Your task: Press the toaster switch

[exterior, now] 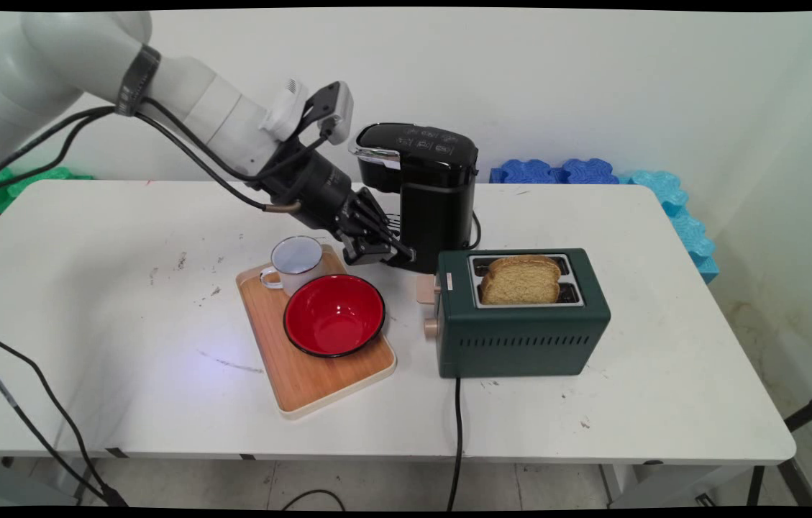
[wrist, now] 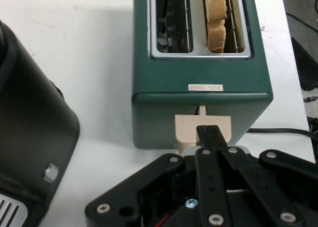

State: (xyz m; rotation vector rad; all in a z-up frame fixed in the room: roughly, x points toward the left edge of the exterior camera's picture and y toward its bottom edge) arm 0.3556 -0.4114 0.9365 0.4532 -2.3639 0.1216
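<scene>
In the main view, we found the gripper (exterior: pixel 390 252) low over the counter (exterior: pixel 592 403), between the black coffee maker (exterior: pixel 423 194) at its 12 o'clock and the green toaster (exterior: pixel 521 316) at its 4 o'clock. The white mug (exterior: pixel 295 260) and the red bowl (exterior: pixel 334 314) stood on the wooden tray (exterior: pixel 305 381) at its 8 o'clock. A bread slice (exterior: pixel 521 279) rose from one toaster slot.

In the hand view, we saw the fingers (wrist: pixel 211 137) drawn together, their tip overlapping the beige lever (wrist: pixel 191 130) at the toaster's end wall; we could not confirm contact. The coffee maker filled the 9 o'clock side.

We judged these risks: an off-centre press could slip off the narrow lever; a sideways push could slide the light toaster along the counter; a swing toward 9 o'clock could strike the coffee maker.
</scene>
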